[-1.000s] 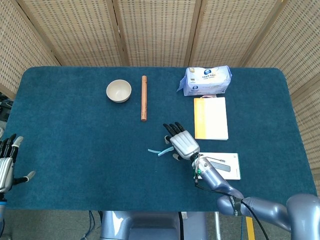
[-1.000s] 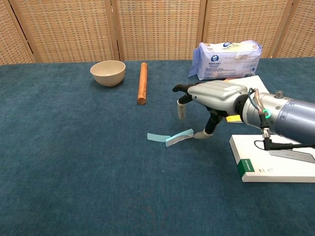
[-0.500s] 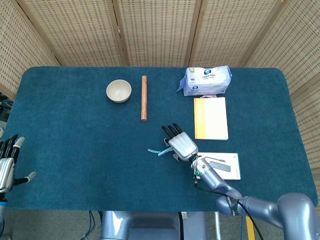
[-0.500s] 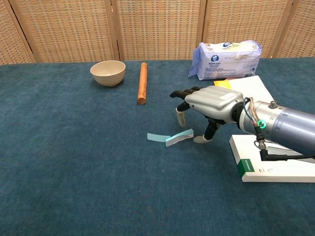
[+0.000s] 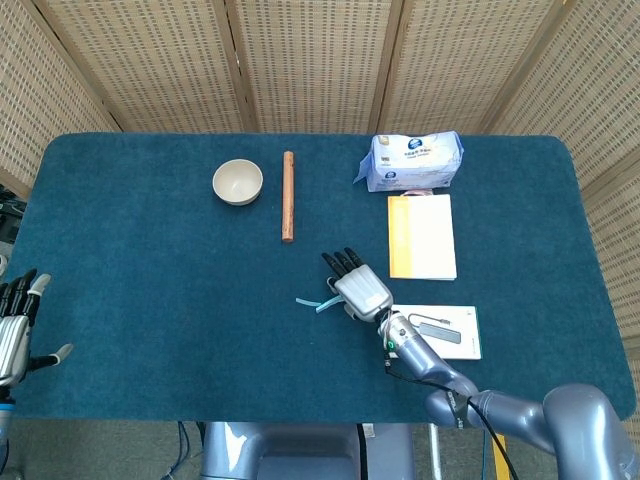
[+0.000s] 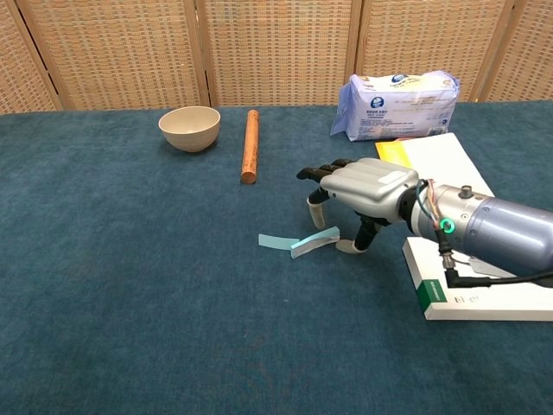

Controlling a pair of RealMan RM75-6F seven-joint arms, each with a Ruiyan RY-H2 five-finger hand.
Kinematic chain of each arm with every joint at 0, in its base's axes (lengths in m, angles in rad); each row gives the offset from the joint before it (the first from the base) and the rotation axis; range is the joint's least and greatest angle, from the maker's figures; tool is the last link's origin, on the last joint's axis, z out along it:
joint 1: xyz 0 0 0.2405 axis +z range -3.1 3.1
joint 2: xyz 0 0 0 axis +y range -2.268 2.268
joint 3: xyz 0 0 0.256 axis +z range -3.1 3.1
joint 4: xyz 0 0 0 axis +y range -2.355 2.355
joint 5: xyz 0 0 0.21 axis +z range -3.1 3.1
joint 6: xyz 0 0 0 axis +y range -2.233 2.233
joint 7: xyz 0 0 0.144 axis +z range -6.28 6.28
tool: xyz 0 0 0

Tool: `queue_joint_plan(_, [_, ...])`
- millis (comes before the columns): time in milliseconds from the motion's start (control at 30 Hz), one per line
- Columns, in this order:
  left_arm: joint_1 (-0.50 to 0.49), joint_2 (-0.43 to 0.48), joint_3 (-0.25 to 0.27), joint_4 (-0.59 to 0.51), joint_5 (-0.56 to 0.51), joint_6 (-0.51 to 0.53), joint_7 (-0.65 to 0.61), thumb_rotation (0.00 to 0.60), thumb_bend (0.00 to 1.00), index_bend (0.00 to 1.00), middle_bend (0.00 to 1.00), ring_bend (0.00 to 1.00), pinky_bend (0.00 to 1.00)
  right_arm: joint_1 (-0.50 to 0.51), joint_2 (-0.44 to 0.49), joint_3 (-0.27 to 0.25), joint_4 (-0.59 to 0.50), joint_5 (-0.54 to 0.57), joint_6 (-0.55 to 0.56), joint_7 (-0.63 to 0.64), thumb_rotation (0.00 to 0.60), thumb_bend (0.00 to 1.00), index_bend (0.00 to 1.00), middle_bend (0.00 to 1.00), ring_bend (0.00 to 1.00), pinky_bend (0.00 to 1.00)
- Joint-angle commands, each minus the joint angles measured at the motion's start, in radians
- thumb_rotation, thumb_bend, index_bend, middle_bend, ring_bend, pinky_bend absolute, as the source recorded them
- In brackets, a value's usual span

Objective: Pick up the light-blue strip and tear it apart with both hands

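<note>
The light-blue strip (image 6: 298,242) lies on the blue tablecloth in the middle of the table, its right end curling up; the head view shows the same strip (image 5: 312,302). My right hand (image 6: 354,194) hovers palm down just over the strip's right end, fingers spread and pointing left, its thumb tip close to the cloth beside the strip. In the head view the right hand (image 5: 358,288) covers that end. Nothing is held. My left hand (image 5: 14,325) rests open at the far left edge of the table, far from the strip.
A beige bowl (image 6: 189,128) and a wooden stick (image 6: 251,144) lie at the back left of the table. A tissue pack (image 6: 399,105), a yellow notebook (image 5: 421,236) and a white box (image 6: 484,290) sit to the right, the box right under my right forearm.
My right hand has lowered toward the strip's right end. The strip and the left hand have not moved.
</note>
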Motion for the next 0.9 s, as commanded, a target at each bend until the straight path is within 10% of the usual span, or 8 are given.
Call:
queue_joint_plan(33, [0.0, 0.002, 0.0, -0.001, 0.0, 0.0, -0.003, 0.6, 0.0, 0.0, 0.0, 0.0, 0.0, 0.003, -0.008, 0.0, 0.01, 0.0, 0.001, -0.003, 0.6, 0.36, 0.44, 0.0, 0.0, 0.0])
queue_joint_plan(900, [-0.007, 0.007, 0.004, 0.001, -0.001, -0.012, -0.012, 0.6, 0.0, 0.0, 0.0, 0.0, 0.0, 0.004, -0.05, 0.014, 0.03, 0.001, 0.03, 0.056, 0.6, 0.47, 0.56, 0.0, 0.0, 0.0])
